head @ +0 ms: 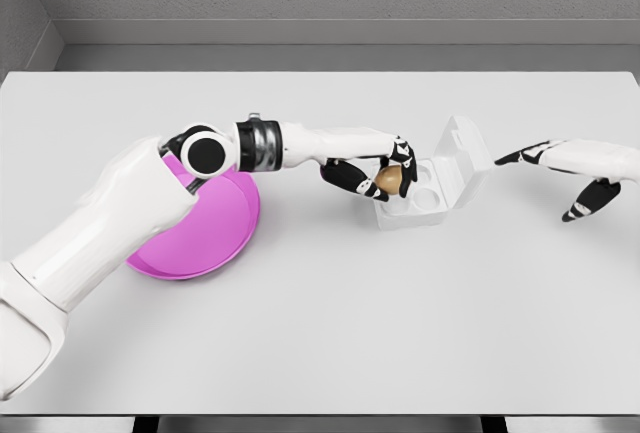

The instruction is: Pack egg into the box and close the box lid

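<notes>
A brown egg [389, 179] sits in my left hand [380, 175], whose black-tipped fingers curl around it at the left rim of the white egg box [425, 203]. The box stands open, with its lid [466, 158] tilted up and back to the right. Round cups show inside the box, just right of the egg. My right hand [580, 183] hovers to the right of the lid, apart from it, fingers spread and holding nothing.
A magenta plate [215, 238] lies on the white table [350, 333], partly hidden under my left forearm. Grey walls run behind the table's far edge.
</notes>
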